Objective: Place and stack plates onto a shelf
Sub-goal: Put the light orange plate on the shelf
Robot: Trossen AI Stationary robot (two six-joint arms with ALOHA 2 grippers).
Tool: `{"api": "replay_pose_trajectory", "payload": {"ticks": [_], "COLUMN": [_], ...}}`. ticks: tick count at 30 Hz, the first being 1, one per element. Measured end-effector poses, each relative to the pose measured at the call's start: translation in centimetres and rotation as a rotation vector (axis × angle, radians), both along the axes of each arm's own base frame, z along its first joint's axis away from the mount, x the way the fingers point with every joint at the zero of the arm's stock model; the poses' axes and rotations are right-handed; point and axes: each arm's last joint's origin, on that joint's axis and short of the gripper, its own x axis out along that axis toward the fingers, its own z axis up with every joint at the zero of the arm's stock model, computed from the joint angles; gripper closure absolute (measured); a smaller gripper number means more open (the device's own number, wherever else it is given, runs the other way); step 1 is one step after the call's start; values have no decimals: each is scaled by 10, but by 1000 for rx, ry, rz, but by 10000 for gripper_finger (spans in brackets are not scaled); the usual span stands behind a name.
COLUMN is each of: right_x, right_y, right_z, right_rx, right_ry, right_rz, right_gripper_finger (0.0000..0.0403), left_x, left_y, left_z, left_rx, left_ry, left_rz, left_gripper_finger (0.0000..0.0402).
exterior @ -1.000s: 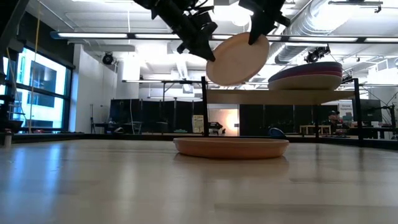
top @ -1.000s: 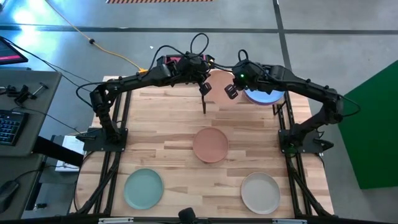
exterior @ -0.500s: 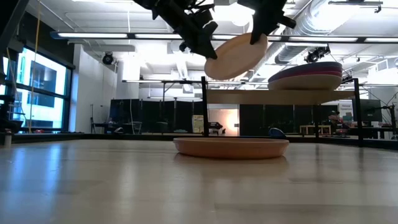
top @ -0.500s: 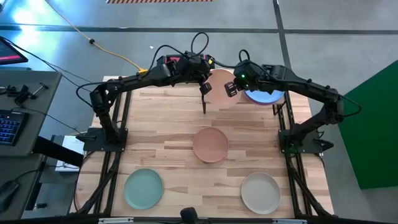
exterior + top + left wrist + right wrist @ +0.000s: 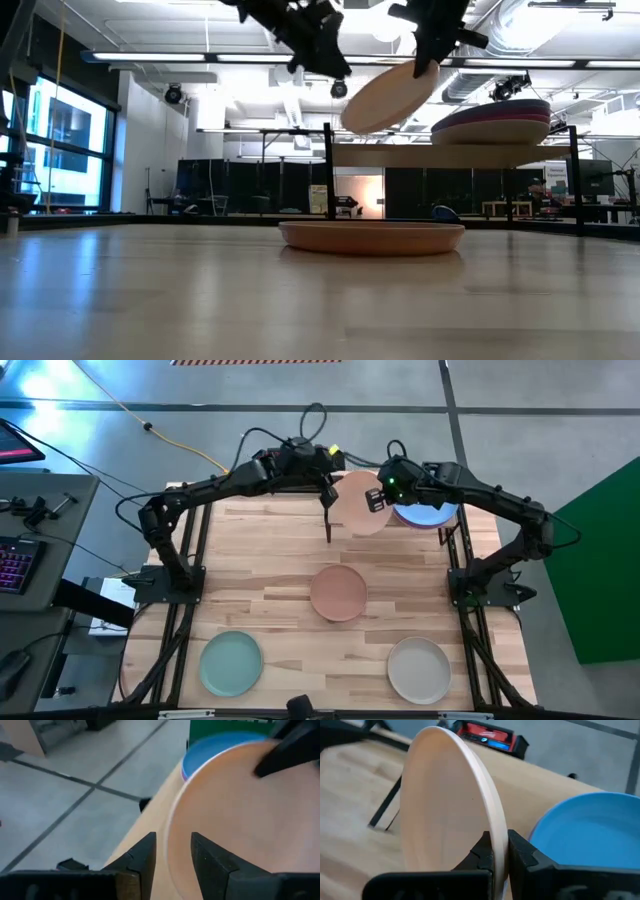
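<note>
**Above the shelf: one peach plate held in the air, three plates left on the table**

Above the shelf (image 5: 450, 154), the right gripper (image 5: 377, 498) pinches the rim of a peach plate (image 5: 355, 503), its two fingers closed tight on the edge in the right wrist view. The plate hangs tilted over the shelf's empty half, clear of the board. Just beside that plate, on the side away from the shelf's stack, the left gripper (image 5: 328, 488) hangs with its fingers (image 5: 145, 860) parted and nothing between them; the peach rim lies close in front of them.

On the shelf's other half sits a stack of plates with a blue plate (image 5: 428, 515) on top. From the low view a purple layer and a pale one show beneath it; how many lie in the stack cannot be told.

Three single plates lie on the table (image 5: 260, 575), each apart from the others. A terracotta plate (image 5: 338, 593) rests nearest the shelf. A mint green plate (image 5: 231, 663) and a beige plate (image 5: 419, 669) sit farthest from it, well apart.
</note>
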Motion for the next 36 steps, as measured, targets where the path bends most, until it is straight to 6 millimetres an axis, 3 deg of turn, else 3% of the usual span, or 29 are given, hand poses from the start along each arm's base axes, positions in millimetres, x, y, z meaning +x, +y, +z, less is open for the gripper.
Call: {"api": "replay_pose_trajectory", "payload": {"ticks": [11, 23, 36], "right_x": [-12, 9, 7], "right_y": [-39, -58, -59], "right_z": [-1, -27, -32], "right_rx": [69, 179, 221], "right_ry": [-76, -66, -44], "right_rz": [-114, -119, -148], "right_gripper_finger": [402, 401, 359], "left_x": [-22, -24, -25], "left_y": [-8, -9, -8], "left_z": [34, 31, 29], "left_rx": [62, 95, 101], "left_ry": [-76, -14, 12], "left_rz": [-3, -12, -19], "left_gripper_finger": [293, 293, 294]}}
